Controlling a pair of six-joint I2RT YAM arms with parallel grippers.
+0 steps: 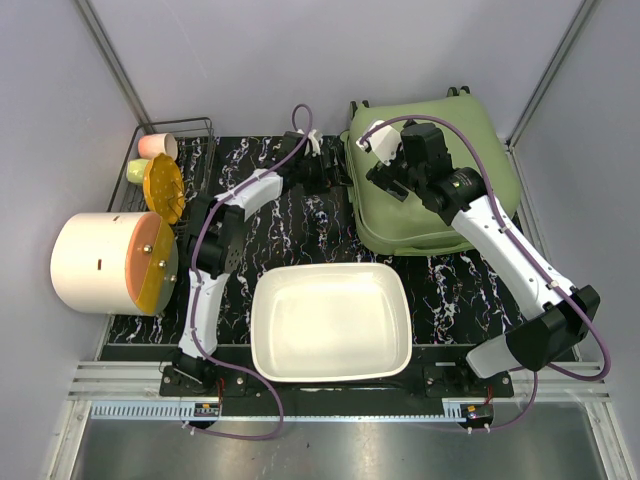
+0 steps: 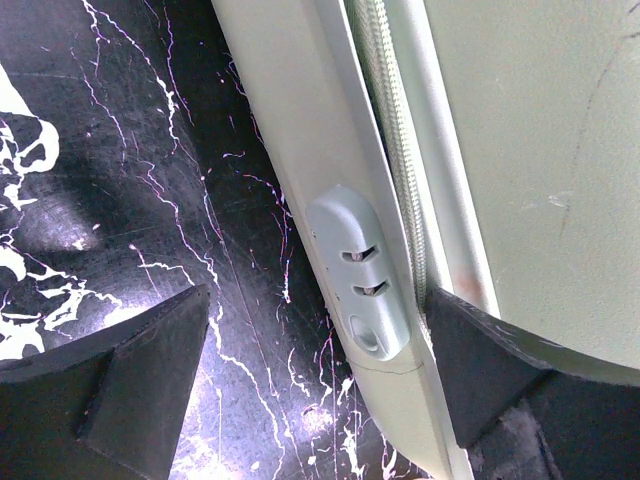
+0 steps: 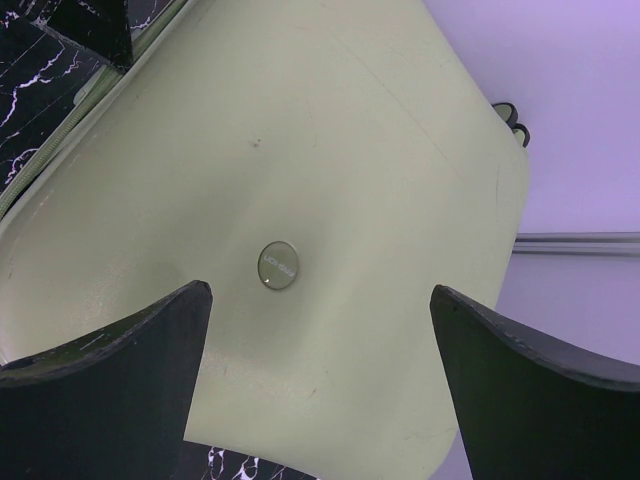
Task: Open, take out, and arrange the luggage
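The olive-green luggage (image 1: 440, 215) lies flat and shut at the back right of the black marbled mat. My left gripper (image 1: 335, 175) is open at its left edge. In the left wrist view the gripper (image 2: 320, 390) straddles the luggage's side (image 2: 330, 140), with its zipper (image 2: 385, 110) and a grey plastic lock (image 2: 360, 270); one finger (image 2: 140, 380) is over the mat, the other (image 2: 490, 370) over the lid. My right gripper (image 1: 395, 178) is open just above the lid. In the right wrist view the gripper (image 3: 320, 380) frames the lid (image 3: 330, 150) below a round badge (image 3: 278, 265).
A white rectangular bin (image 1: 262, 330) stands at the front middle. A wire rack (image 1: 205, 135) at the back left holds cups and an orange plate (image 1: 163, 186). A white cylinder with an orange lid (image 1: 100, 262) lies at the left. Walls close in behind and beside the luggage.
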